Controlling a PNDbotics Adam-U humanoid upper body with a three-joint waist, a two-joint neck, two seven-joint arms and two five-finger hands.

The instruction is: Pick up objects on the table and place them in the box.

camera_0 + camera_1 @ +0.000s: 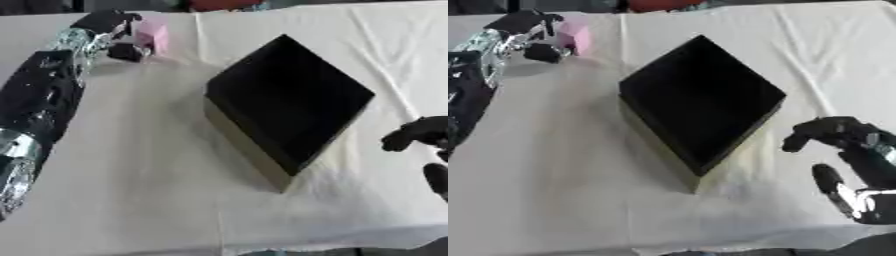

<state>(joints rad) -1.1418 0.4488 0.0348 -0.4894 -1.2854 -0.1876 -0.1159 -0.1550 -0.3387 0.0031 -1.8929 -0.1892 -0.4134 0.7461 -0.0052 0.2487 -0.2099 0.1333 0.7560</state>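
A small pink block (154, 33) sits on the white cloth at the far left. My left hand (107, 22) is on it: dark fingers lie over its upper left side and the thumb (128, 51) meets its lower left corner, so the block is pinched between them. The box (246, 145), with tan walls and a dark inside, stands at an angle in the middle of the table; I see nothing inside it. My right hand (846, 142) rests near the right edge, well clear of the box, with relaxed fingers and nothing in it.
The table is covered with a creased white cloth (149, 190). My left forearm (39, 100), black and silver, runs along the left side from the lower corner up to the block. Something red (223, 4) shows beyond the far edge.
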